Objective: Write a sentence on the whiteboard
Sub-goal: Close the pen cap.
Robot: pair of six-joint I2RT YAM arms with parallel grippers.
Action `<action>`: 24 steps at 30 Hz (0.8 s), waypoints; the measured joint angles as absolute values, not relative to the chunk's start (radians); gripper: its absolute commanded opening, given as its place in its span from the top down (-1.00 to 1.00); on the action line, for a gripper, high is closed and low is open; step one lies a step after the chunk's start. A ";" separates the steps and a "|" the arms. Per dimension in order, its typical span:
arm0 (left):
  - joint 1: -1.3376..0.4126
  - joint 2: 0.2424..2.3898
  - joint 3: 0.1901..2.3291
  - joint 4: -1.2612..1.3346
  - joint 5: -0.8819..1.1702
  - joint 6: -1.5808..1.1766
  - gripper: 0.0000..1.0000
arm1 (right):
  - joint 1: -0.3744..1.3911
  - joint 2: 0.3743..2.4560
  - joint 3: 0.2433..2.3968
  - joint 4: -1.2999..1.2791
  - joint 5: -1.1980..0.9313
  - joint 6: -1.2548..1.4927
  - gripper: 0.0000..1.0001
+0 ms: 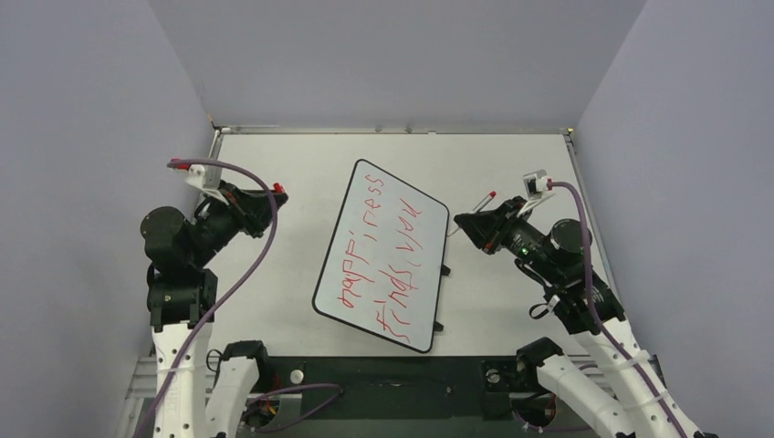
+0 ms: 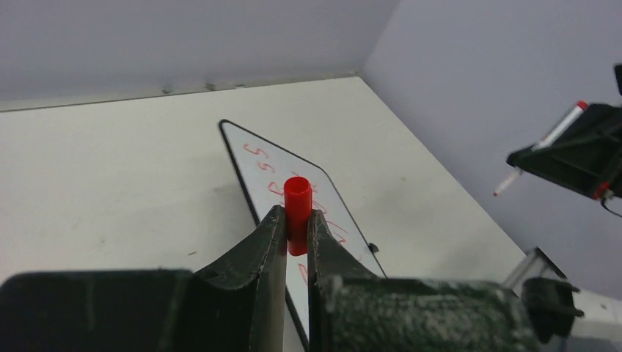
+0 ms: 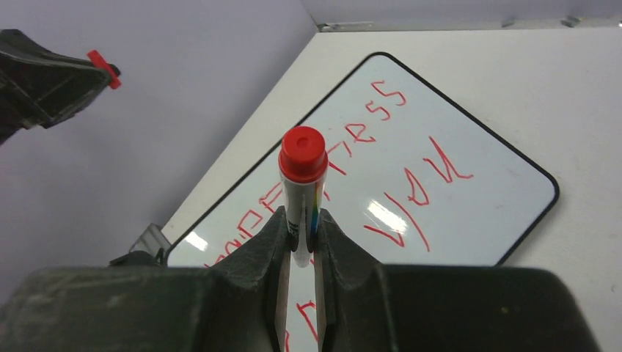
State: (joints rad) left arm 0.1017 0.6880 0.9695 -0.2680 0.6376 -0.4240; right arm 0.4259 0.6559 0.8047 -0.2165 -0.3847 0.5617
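The whiteboard (image 1: 427, 246) lies tilted in the middle of the table, and the sentence (image 1: 374, 246) runs across it in two red handwritten lines. My left gripper (image 1: 274, 193) is raised left of the board and is shut on a red marker cap (image 2: 297, 209). My right gripper (image 1: 463, 223) is just off the board's right edge and is shut on a white marker (image 3: 302, 187), red end up. The marker's tip points toward the board's rim. The board (image 3: 499, 198) and lettering (image 3: 411, 194) lie below the right gripper (image 3: 301, 220). The left gripper (image 2: 297, 218) looks along the board (image 2: 253, 176).
Two small black clips (image 1: 445, 270) sit on the board's right long edge. Grey walls close in the table on the left, back and right. The arm bases and a dark rail (image 1: 392, 374) line the near edge.
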 measured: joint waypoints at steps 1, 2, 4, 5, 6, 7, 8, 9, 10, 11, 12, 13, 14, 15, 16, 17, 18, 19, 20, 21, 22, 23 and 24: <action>0.088 0.693 0.967 -0.251 0.680 -0.424 1.00 | 0.426 0.658 0.817 -0.210 -0.405 0.566 1.00; 0.070 0.703 0.964 -0.227 0.726 -0.425 1.00 | 0.427 0.660 0.828 -0.199 -0.426 0.574 1.00; 0.027 0.728 0.959 -0.187 0.802 -0.432 1.00 | 0.435 0.661 0.847 -0.175 -0.455 0.586 1.00; -0.007 0.743 0.957 -0.169 0.836 -0.435 1.00 | 0.441 0.663 0.857 -0.163 -0.465 0.590 1.00; -0.044 0.757 0.956 -0.155 0.865 -0.437 1.00 | 0.453 0.669 0.868 -0.153 -0.474 0.595 1.00; -0.085 0.772 0.953 -0.145 0.886 -0.437 1.00 | 0.468 0.674 0.879 -0.141 -0.484 0.598 1.00; -0.127 0.786 0.950 -0.139 0.903 -0.436 1.00 | 0.486 0.679 0.889 -0.126 -0.492 0.603 1.00; -0.160 0.796 0.946 -0.134 0.912 -0.435 1.00 | 0.506 0.688 0.901 -0.110 -0.499 0.608 1.00; -0.202 0.808 0.942 -0.132 0.921 -0.431 1.00 | 0.525 0.701 0.913 -0.096 -0.506 0.611 1.00; -0.247 0.818 0.941 -0.133 0.927 -0.424 1.00 | 0.546 0.717 0.925 -0.084 -0.507 0.615 1.00; -0.287 0.831 0.941 -0.134 0.931 -0.410 1.00 | 0.562 0.731 0.935 -0.078 -0.508 0.615 1.00; -0.327 0.841 0.941 -0.138 0.931 -0.397 1.00 | 0.583 0.751 0.949 -0.074 -0.509 0.615 1.00; -0.355 0.850 0.941 -0.141 0.932 -0.382 1.00 | 0.606 0.769 0.963 -0.070 -0.508 0.614 1.00; -0.395 0.863 0.942 -0.147 0.930 -0.366 1.00 | 0.629 0.786 0.979 -0.066 -0.508 0.612 1.00; -0.417 0.873 0.942 -0.150 0.931 -0.354 1.00 | 0.654 0.807 0.994 -0.063 -0.507 0.610 1.00; -0.451 0.889 0.943 -0.155 0.931 -0.341 1.00 | 0.673 0.825 1.003 -0.062 -0.505 0.607 1.00; -0.470 0.900 0.943 -0.157 0.931 -0.330 1.00 | 0.695 0.843 1.015 -0.062 -0.504 0.603 1.00; -0.498 0.916 0.945 -0.167 0.928 -0.315 1.00 | 0.714 0.859 1.024 -0.063 -0.502 0.596 1.00; -0.519 0.931 0.949 -0.178 0.922 -0.300 1.00 | 0.731 0.875 1.034 -0.065 -0.500 0.590 1.00; -0.534 0.943 0.953 -0.194 0.917 -0.284 1.00 | 0.744 0.886 1.042 -0.067 -0.498 0.586 1.00; -0.551 0.956 0.963 -0.214 0.909 -0.268 1.00 | 0.759 0.900 1.054 -0.072 -0.490 0.581 1.00; -0.566 0.968 0.975 -0.237 0.899 -0.251 1.00 | 0.767 0.909 1.062 -0.077 -0.485 0.578 1.00; -0.577 0.978 0.991 -0.261 0.891 -0.237 1.00 | 0.777 0.919 1.073 -0.082 -0.478 0.572 1.00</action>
